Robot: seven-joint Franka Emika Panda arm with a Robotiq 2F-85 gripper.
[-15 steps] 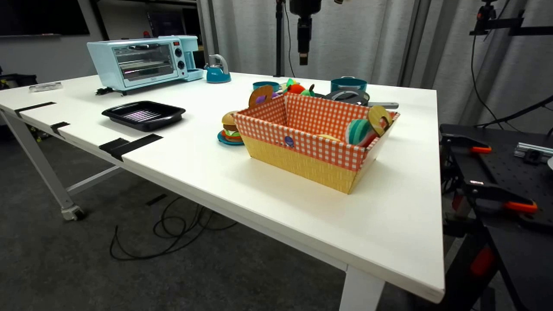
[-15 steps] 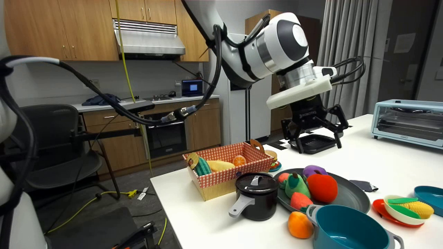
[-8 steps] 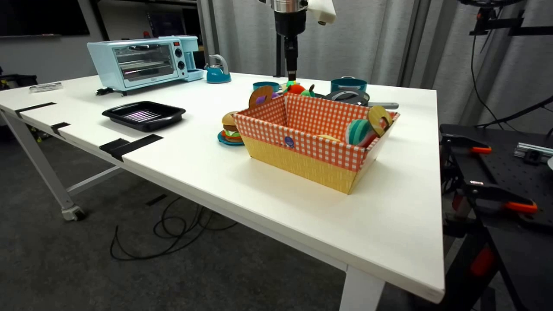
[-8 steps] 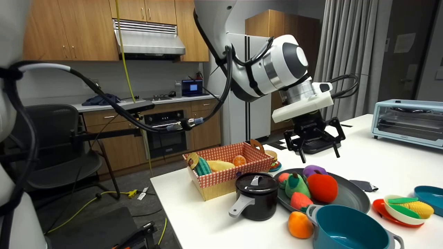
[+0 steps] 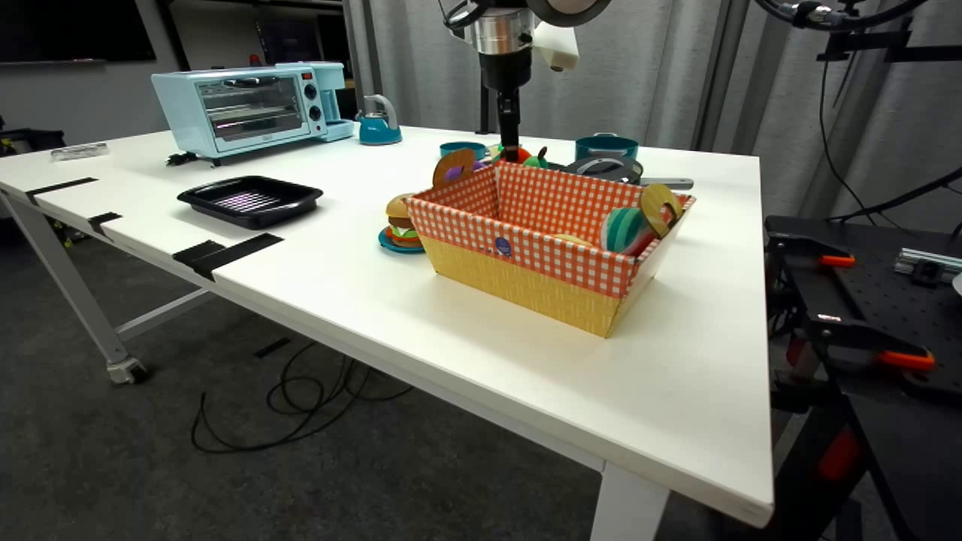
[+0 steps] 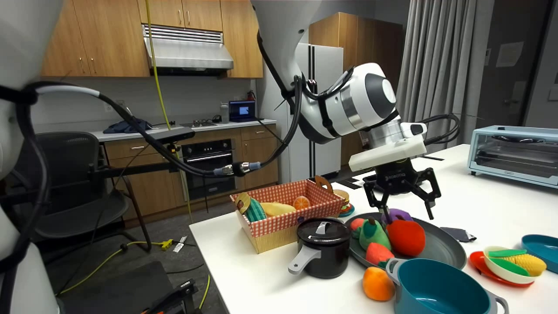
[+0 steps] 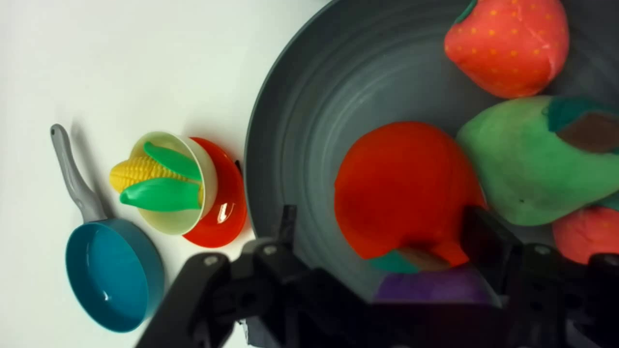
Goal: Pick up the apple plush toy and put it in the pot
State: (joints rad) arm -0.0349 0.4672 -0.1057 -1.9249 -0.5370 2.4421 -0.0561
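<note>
- Wrist view: jaws apart above the red apple plush toy point(image 7: 404, 188) on the grey plate point(image 7: 295, 111); whether they touch it, I cannot tell
- Close beside it: green pear toy point(image 7: 522, 169), purple toy point(image 7: 435, 286)
- In an exterior view, checkered basket point(image 5: 518, 248) and jaws hide most of the apple; a teal kettle point(image 5: 379, 130) shows only there
- In an exterior view alone, an orange toy point(image 6: 378, 283) lies on the worktop point(image 6: 279, 296)

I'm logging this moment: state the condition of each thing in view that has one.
Jaws: open
Apple plush toy: on gray plate, not gripped
Two-handled teal pot: upright, lidless
Teal saucepan: upright, lidless
Black saucepan: lidded
Checkered basket: open, partly filled
Gray plate: holding several plush toys
Toaster oven: door shut
Laptop: open, lit
</note>
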